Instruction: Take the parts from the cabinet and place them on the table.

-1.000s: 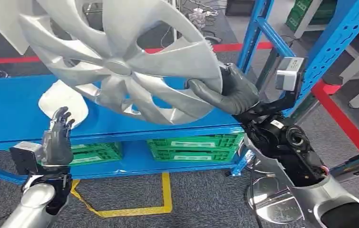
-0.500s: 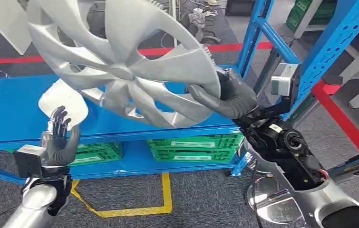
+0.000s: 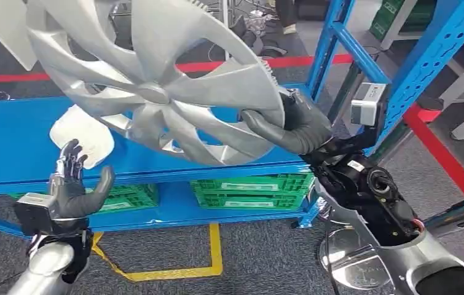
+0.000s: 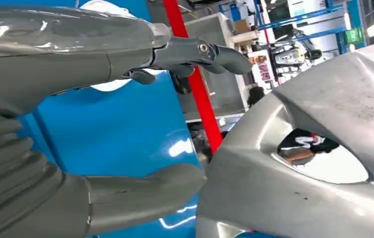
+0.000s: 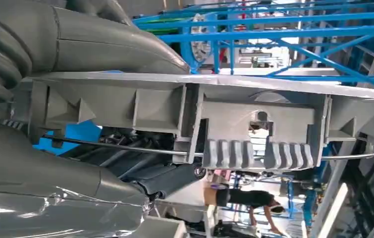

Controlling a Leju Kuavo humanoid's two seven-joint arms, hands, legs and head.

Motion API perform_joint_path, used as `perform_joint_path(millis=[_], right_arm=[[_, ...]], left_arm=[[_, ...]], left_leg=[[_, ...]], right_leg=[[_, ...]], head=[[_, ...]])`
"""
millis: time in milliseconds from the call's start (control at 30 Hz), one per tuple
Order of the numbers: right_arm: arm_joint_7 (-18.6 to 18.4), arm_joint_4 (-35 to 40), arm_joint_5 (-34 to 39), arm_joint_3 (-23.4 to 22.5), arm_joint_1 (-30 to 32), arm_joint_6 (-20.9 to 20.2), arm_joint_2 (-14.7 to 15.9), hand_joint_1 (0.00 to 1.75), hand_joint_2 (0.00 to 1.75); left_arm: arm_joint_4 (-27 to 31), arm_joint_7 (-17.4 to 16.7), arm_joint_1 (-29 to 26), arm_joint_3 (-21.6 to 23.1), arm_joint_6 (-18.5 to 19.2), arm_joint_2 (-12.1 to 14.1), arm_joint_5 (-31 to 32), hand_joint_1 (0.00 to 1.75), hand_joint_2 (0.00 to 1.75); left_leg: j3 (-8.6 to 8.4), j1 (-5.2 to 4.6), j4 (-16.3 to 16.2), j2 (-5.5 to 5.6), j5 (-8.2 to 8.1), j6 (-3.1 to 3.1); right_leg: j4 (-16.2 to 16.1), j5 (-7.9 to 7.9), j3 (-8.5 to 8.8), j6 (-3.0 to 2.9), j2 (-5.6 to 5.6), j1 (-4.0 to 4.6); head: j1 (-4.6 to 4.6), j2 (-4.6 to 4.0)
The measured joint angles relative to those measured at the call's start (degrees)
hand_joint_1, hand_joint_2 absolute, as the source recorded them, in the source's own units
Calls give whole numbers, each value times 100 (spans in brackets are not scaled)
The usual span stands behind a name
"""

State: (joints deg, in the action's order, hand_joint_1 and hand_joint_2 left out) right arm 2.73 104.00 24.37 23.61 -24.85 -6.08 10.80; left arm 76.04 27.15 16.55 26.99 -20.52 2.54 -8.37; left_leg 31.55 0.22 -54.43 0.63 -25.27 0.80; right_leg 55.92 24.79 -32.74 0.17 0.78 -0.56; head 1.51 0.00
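Here the blue cabinet point(image 3: 155, 157) runs across the scene, and above its shelf hangs the big silver wheel cover point(image 3: 155, 80), tilted and off the shelf, so the lifting-out step looks under way. The right robot hand point(image 3: 294, 123) clamps the cover's rim, thumb on the face and fingers behind. The left robot hand point(image 3: 75, 184) is spread below, holding nothing; next comes carrying the cover clear to the surface.
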Motion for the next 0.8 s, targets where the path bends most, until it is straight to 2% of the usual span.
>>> perform_joint_path(millis=[800], right_arm=[[72, -53, -254, 4, -46, 61, 0, 175, 175]], left_arm=[[195, -81, -46, -166, 151, -2, -188, 0, 175]], left_leg=[[1, 0, -1, 2, 0, 0]], right_leg=[[0, 1, -1, 0, -2, 0]], head=[[0, 0]])
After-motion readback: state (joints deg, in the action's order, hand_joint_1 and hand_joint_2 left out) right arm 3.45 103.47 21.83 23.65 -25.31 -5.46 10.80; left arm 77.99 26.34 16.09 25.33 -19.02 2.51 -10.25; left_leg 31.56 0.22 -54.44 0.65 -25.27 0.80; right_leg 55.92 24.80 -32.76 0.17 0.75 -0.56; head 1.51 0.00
